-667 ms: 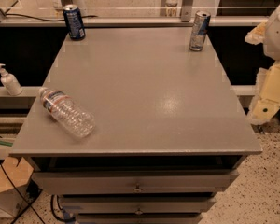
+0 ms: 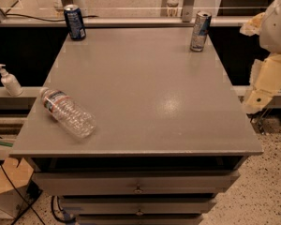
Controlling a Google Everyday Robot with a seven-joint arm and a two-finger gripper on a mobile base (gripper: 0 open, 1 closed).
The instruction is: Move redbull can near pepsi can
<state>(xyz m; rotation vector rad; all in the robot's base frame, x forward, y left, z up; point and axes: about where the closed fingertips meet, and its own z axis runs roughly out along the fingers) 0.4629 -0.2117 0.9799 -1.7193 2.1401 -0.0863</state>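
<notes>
The redbull can [image 2: 200,30], slim and silver with blue panels, stands upright at the far right corner of the grey table [image 2: 145,88]. The pepsi can [image 2: 75,22], wider and dark blue, stands upright at the far left corner. The two cans are far apart across the table's back edge. My gripper [image 2: 264,86] shows as cream and white parts at the right edge of the view. It is off the table's right side, below and to the right of the redbull can, and holds nothing that I can see.
A clear plastic water bottle [image 2: 68,112] lies on its side near the table's left front edge. A soap dispenser [image 2: 9,80] stands on a ledge to the left. Drawers [image 2: 138,184] are under the tabletop. A rail runs behind the table.
</notes>
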